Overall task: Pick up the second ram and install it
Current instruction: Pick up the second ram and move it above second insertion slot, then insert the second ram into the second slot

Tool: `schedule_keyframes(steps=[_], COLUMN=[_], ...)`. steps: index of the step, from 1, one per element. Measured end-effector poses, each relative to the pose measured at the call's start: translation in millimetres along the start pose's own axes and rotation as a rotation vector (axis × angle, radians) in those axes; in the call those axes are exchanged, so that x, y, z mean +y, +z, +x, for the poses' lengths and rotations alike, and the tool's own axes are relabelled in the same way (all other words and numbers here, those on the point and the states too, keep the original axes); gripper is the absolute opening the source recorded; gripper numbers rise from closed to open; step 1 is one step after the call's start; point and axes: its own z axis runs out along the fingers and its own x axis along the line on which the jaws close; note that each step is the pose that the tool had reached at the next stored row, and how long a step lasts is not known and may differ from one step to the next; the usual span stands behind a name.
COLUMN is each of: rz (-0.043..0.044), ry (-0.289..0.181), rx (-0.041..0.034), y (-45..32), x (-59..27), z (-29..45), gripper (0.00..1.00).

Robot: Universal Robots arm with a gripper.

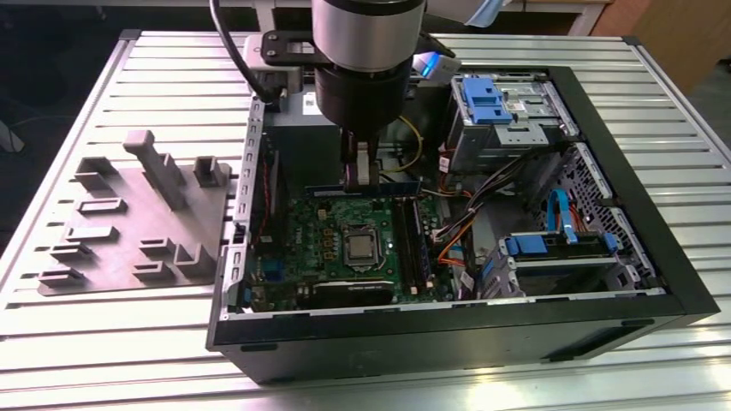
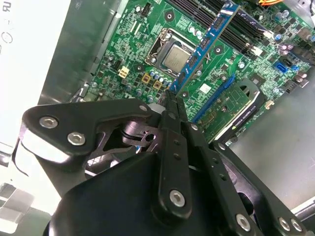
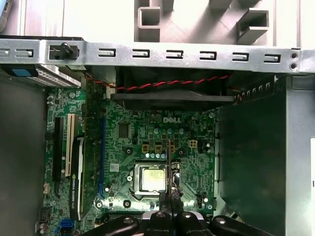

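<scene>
Second ram: the second ram (image 1: 389, 187) is a long, thin blue strip. It is up in the air inside the computer case (image 1: 639, 282), not lying down anywhere.
Ram and fingers: the fingers (image 1: 356, 163) pinch the strip from both sides, near its middle. One part sticks out to the exterior view's left of them and one part to the right.
How it sits: the strip stands on its thin edge and looks level from end to end.
Second wrist view: the ram (image 2: 206, 42) reaches away from the tips of the gripper (image 2: 172, 96) over the board.
First wrist view: the ram (image 3: 169, 162) looks like one thin line coming out of the gripper (image 3: 171, 196).
Gripper: the gripper (image 1: 363, 175) comes straight down from the big round arm (image 1: 363, 51), and it is closed tight on the ram.
Under the ram: the green board (image 1: 331, 224) lies flat in the case, with the square silver chip (image 1: 362, 248) in its middle.
Slots: long dark slots (image 1: 412, 235) sit on the exterior view's right of the chip. The ram is not in them.
Fan: a black fan (image 3: 172, 96) sits at the board's edge.
Outside the case: a grey tray (image 1: 126, 223) with small holders lies on the metal table (image 1: 115, 342), on the exterior view's left.
</scene>
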Motion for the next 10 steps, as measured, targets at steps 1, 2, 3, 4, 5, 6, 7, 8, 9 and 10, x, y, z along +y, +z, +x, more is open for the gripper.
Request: schedule_keyframes(steps=[1, 2, 3, 4, 5, 6, 7, 8, 9, 10], rz=[0.0001, 0.0001, 0.0001, 0.0001, 0.0001, 0.0001, 0.0001, 0.0001, 0.0001, 0.0001], ry=[0.000, 0.000, 0.000, 0.000, 0.000, 0.000, 0.000, 0.000, 0.000, 0.000], rx=[-0.0002, -0.0002, -0.0002, -0.0002, -0.0002, -0.0002, -0.0002, -0.0003, -0.0004, -0.0005], y=[0.3, 0.4, 0.4, 0.5, 0.5, 0.5, 0.5, 0.5, 0.5, 0.5], x=[0.0, 0.0, 0.0, 0.0, 0.0, 0.0, 0.0, 0.0, 0.0, 0.0], z=[0.0, 0.0, 0.0, 0.0, 0.0, 0.0, 0.0, 0.0, 0.0, 0.0], gripper=[0.11, 0.11, 0.11, 0.11, 0.11, 0.11, 0.11, 0.11, 0.11, 0.11])
